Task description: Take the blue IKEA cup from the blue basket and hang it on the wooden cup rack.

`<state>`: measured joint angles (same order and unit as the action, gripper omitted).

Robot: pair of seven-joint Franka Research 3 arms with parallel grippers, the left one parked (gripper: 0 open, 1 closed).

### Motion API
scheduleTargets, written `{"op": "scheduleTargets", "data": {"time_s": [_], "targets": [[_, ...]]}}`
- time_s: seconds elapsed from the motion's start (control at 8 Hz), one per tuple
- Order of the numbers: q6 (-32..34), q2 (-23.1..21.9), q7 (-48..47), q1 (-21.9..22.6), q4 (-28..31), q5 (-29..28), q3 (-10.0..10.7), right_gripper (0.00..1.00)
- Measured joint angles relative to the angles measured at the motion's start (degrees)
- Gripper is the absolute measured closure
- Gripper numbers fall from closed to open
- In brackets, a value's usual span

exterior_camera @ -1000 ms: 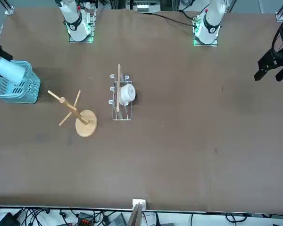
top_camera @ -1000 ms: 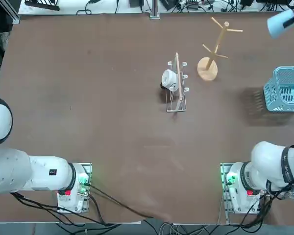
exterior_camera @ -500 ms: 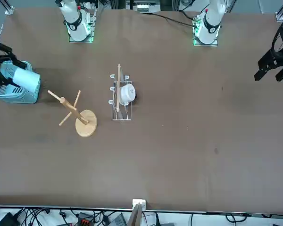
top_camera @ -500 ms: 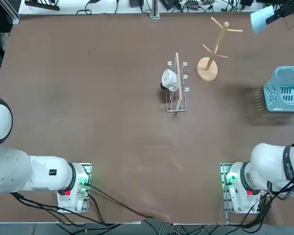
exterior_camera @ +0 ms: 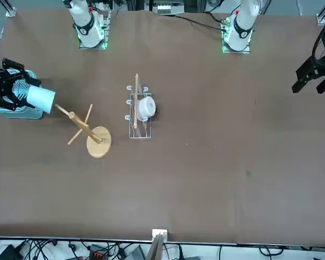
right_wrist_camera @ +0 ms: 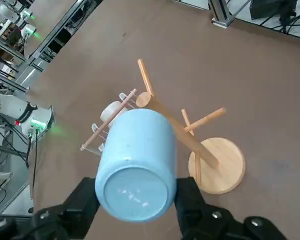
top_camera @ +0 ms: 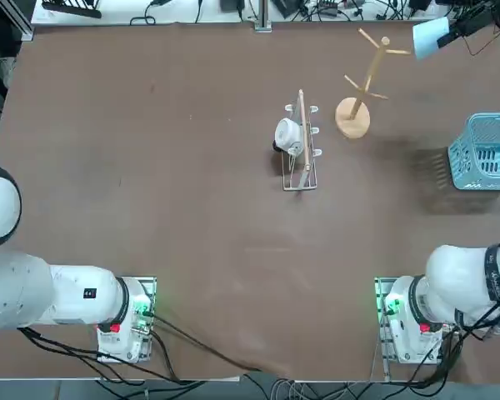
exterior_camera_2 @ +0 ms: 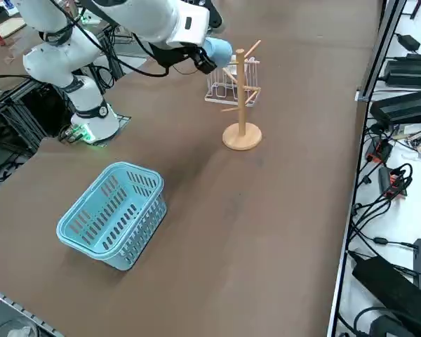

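The right gripper (right_wrist_camera: 135, 200) is up in the air with the blue IKEA cup (right_wrist_camera: 136, 162) clamped sideways between its two black fingers (right_wrist_camera: 82, 202), one on each side of the cup body near the base. The cup's flat bottom faces the wrist camera and its mouth points away toward the wooden cup rack (right_wrist_camera: 190, 137). In the overhead shot the cup (top_camera: 430, 36) sits at the far right of the table, just right of the rack's top pegs (top_camera: 375, 50). From the front camera the cup (exterior_camera: 40, 98) looks close to the tip of one of the rack's upper branch pegs (exterior_camera: 62, 111), but I can't tell whether it actually touches. It's not hooked on anything, the gripper carries all of it.

The rack (exterior_camera_2: 241, 95) stands upright on its round disc base. The blue basket (exterior_camera_2: 112, 214) sits on the table well apart from the rack, toward the robot's right edge, and nothing shows inside it. Left of the cup rack there's a low metal wire rack with a wooden bar (top_camera: 301, 142), and a white cup (top_camera: 287, 134) lies on its side against it.
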<state>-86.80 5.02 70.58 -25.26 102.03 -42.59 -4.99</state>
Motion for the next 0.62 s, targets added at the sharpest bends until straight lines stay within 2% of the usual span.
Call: {"op": "scheduleTargets", "data": {"time_s": [0.25,0.62], "targets": [[-0.13,0.77,0.36,0.33,-0.01,-0.18,0.00,0.16],[-1.85,4.24,2.52,1.16,-0.06,-1.60,0.03,0.16]]}}
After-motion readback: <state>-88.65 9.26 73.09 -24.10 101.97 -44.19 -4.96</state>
